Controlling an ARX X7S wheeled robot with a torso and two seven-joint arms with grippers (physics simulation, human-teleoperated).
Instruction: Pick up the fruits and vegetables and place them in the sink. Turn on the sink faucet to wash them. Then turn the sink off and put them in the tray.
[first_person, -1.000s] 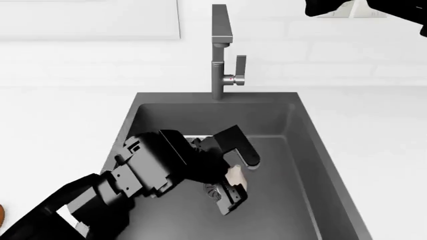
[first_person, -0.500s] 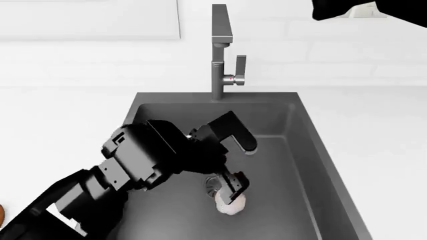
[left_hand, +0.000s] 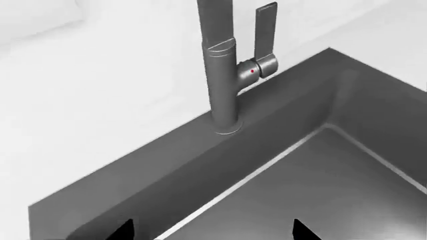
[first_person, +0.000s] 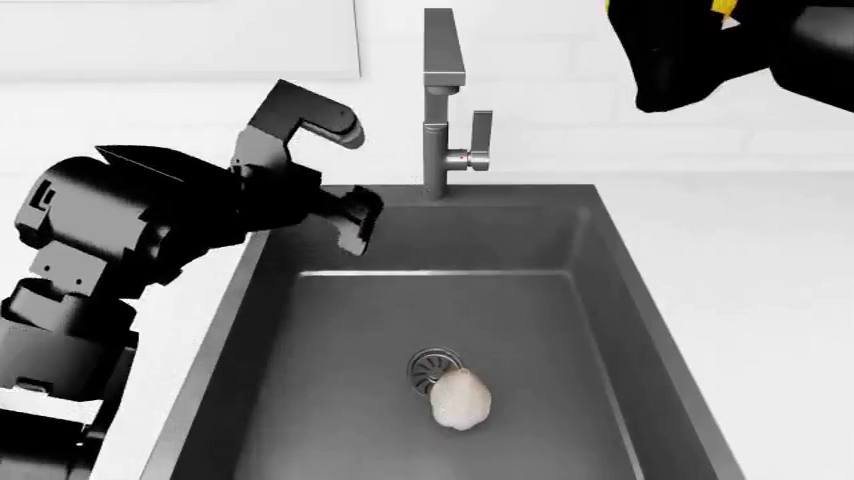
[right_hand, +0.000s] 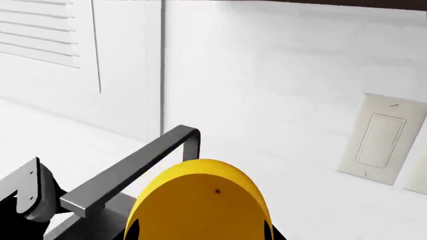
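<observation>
The off-white garlic bulb (first_person: 461, 399) lies on the floor of the dark grey sink (first_person: 334, 420), touching the round drain grate (first_person: 430, 366). My left gripper (first_person: 350, 180) is open and empty, raised over the sink's back left rim, left of the faucet (first_person: 442, 110); the left wrist view shows the faucet (left_hand: 220, 75) and its lever handle (left_hand: 265, 37). My right gripper (right_hand: 200, 235) is shut on the yellow lemon (right_hand: 200, 205), high at the back right above the counter; a sliver of the lemon (first_person: 725, 8) shows in the head view. The tray is out of view.
White counter (first_person: 747, 240) surrounds the sink, with a white tiled wall behind. A wall switch plate (right_hand: 379, 142) and a louvred panel (right_hand: 40, 30) show in the right wrist view.
My left gripper has let go of the garlic, which now lies by the drain, and has risen out of the basin to the back left. The right arm has come lower into view.
</observation>
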